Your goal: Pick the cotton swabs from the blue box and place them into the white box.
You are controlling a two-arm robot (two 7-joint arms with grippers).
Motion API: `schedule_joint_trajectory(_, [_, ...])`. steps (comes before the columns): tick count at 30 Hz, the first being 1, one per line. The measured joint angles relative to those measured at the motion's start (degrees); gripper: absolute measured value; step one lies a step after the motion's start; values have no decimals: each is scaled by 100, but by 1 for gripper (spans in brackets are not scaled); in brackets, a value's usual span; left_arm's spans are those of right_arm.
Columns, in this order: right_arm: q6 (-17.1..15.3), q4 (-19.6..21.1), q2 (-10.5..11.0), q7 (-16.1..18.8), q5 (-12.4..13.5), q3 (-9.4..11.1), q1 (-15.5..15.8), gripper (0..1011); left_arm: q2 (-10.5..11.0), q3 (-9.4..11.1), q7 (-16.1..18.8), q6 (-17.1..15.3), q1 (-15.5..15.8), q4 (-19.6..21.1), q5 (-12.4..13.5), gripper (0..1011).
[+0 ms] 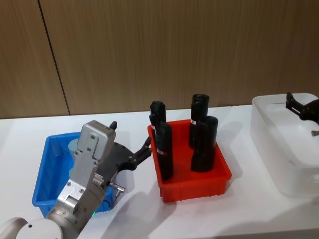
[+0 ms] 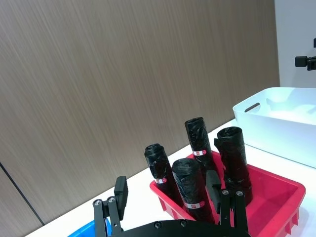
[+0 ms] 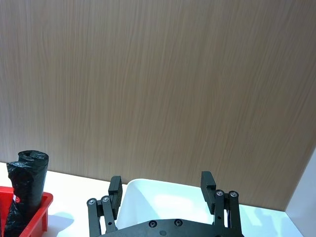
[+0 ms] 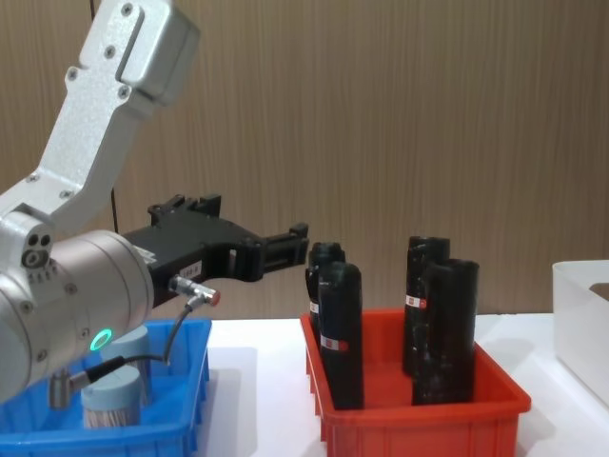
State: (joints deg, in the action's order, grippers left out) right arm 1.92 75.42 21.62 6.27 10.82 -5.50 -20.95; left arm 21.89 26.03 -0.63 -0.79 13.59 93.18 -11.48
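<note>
Left gripper in close: its two black fingers stand wide apart, nothing between them. Just beyond sits the red rectangular plastic bin, four tall black cylinders with red-white labels standing inside. Past it, the white translucent plastic box. A corner of the bright blue plastic bin shows beside the fingers, with a brown wood-grain wall behind.

Swabs upright in blue box; white box sep.

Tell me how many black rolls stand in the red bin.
4 black rolls, all upright in the red bin: the back-left roll, the front-left roll, the back-right roll and the front-right roll. None seems hidden behind them.
</note>
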Motion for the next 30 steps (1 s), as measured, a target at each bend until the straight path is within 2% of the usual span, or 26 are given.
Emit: schedule_joint_trajectory(30, [0, 0, 0, 0, 0, 0, 0, 1001, 0, 0, 0, 0, 0, 0, 0, 1004])
